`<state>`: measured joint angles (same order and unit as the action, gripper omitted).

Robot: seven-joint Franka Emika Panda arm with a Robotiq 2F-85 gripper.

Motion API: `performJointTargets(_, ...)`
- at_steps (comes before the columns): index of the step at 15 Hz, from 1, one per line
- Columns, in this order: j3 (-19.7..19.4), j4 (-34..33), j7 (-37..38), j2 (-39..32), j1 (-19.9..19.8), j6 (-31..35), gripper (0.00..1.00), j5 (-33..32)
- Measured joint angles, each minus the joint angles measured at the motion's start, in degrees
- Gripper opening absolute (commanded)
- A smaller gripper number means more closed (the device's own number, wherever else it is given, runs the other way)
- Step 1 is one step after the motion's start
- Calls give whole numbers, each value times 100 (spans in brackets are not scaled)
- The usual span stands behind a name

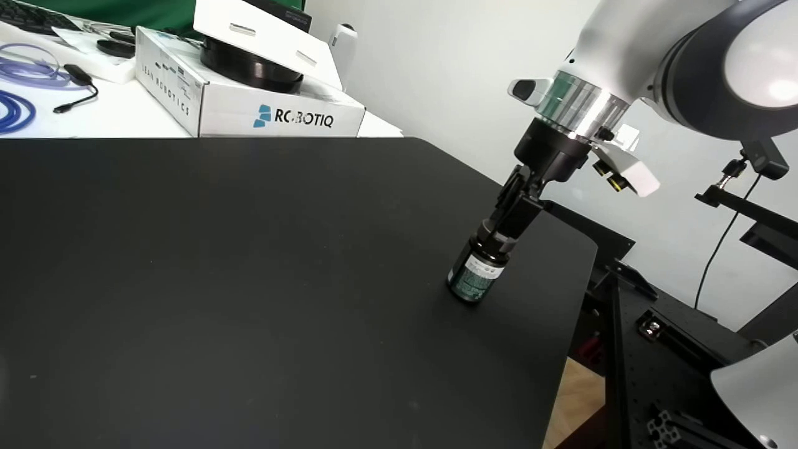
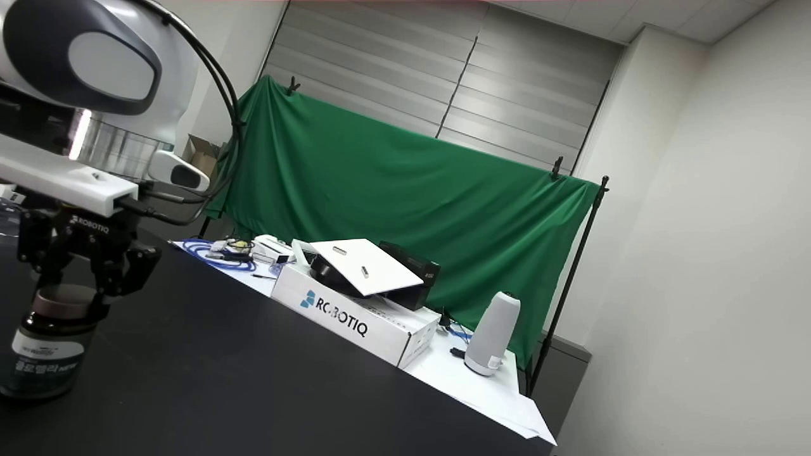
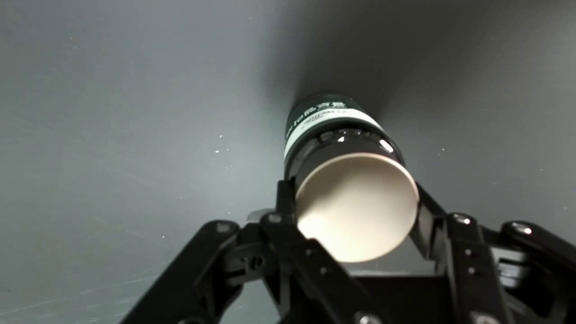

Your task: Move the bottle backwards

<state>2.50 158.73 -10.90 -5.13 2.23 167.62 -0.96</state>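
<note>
Bottle [image 1: 477, 274] clasped in gripper [image 3: 355, 197].

In both exterior views a long white cardboard box [image 1: 218, 118] bears a blue emblem [image 1: 262, 116] and ROBOTIQ in dark capitals. Where it lies at the frame's upper left, LEAN ROBOTICS runs along its side. In an exterior view, ROBOTIQ stands in white on the black housing [image 2: 89, 230] above the jaws, at the frame's left. At lower left there, the small squat dark-glass bottle [image 2: 49, 352] carries Korean characters and NEW on its green label [image 2: 42, 368]; print on its white band [image 2: 48, 346] is too small to read. In the wrist view this lettering is upside down.
</note>
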Motion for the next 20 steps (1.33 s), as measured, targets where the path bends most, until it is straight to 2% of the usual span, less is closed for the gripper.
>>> performJointTargets(6, -15, -55, 146, 150, 4, -315, 36, -48)
performJointTargets(15, 163, -344, 417, 1312, 113, -1917, 36, -153)
performJointTargets(20, 337, -514, 560, 1752, 191, -2566, 36, -249)
